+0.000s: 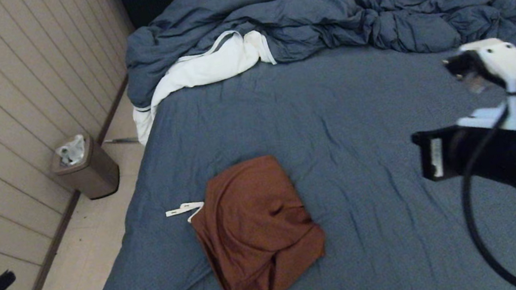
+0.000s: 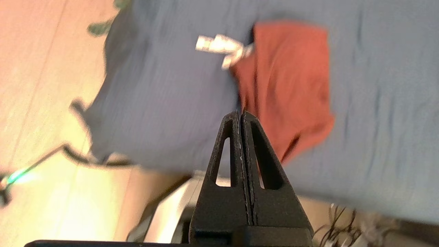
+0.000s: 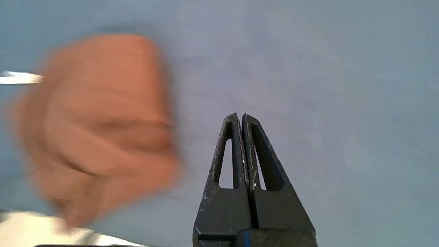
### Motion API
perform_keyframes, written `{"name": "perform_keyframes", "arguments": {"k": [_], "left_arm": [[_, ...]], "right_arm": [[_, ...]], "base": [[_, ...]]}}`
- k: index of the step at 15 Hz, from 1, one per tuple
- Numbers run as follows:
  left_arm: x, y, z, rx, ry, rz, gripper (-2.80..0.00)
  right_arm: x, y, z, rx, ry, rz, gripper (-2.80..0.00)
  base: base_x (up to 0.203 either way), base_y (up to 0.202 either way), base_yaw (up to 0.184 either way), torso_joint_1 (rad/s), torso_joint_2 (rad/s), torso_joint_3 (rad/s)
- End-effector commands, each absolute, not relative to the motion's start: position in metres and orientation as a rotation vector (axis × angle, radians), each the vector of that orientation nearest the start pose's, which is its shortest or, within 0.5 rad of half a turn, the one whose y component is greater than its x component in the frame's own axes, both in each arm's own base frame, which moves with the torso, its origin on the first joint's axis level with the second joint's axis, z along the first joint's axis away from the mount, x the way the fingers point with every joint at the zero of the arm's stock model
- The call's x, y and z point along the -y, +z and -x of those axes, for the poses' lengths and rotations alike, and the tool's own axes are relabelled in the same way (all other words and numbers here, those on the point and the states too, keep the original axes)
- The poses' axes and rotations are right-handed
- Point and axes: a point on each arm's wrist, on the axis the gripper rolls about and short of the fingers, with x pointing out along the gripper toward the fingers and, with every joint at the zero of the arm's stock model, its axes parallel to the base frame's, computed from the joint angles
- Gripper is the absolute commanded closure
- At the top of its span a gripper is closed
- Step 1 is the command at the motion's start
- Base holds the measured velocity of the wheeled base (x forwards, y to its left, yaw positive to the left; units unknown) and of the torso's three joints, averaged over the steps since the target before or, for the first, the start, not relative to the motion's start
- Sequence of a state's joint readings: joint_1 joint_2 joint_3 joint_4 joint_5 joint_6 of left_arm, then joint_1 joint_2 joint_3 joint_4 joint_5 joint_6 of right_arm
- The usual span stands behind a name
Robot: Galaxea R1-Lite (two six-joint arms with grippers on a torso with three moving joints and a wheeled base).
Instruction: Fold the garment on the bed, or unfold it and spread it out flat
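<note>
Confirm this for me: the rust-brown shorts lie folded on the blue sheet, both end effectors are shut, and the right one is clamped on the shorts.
Not quite. The right end effector is shut on nothing: the right wrist view shows its fingers pressed together over bare sheet, apart from the shorts. The rest stands: the shorts lie folded on the bed, and the left end effector is shut too.

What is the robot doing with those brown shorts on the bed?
Right now it isn't holding them. The brown shorts lie folded in a bundle on the blue bed, with the white drawstring poking out. The left gripper and the right gripper are both shut, empty, and up off the shorts.
</note>
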State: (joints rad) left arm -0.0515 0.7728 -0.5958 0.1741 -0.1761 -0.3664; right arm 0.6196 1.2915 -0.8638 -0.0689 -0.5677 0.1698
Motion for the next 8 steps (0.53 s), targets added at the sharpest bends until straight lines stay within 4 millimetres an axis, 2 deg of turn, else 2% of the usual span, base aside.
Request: {"name": "perform_keyframes", "arguments": {"k": [1,2,4,6,8], "left_arm": [[0.004,0.2,-0.017,-0.281,-0.128,0.374,0.0],[0.002,0.188,-0.006,-0.275,-0.077,0.367,0.0],[0.0,0.171,0.013,-0.265,-0.005,0.357,0.0],[-0.002,0.155,0.031,-0.227,0.014,0.333,0.0],[-0.001,0.137,0.038,-0.211,0.036,0.256,0.0]], "right_arm": [[-0.049,0.241,-0.11,-0.197,-0.185,-0.009,0.0],[-0.03,0.232,-0.099,-0.187,-0.307,-0.013,0.0],[-0.006,0.216,-0.069,-0.142,-0.448,-0.039,0.0],[0.007,0.196,-0.041,-0.102,-0.541,-0.061,0.0],[0.012,0.176,-0.022,-0.078,-0.617,-0.07,0.0]], "base": [[0.0,0.0,0.0,0.0,0.0,0.0],[0.0,0.0,0.0,0.0,0.0,0.0],[0.0,0.0,0.0,0.0,0.0,0.0],[0.0,0.0,0.0,0.0,0.0,0.0],[0.0,0.0,0.0,0.0,0.0,0.0]]}}
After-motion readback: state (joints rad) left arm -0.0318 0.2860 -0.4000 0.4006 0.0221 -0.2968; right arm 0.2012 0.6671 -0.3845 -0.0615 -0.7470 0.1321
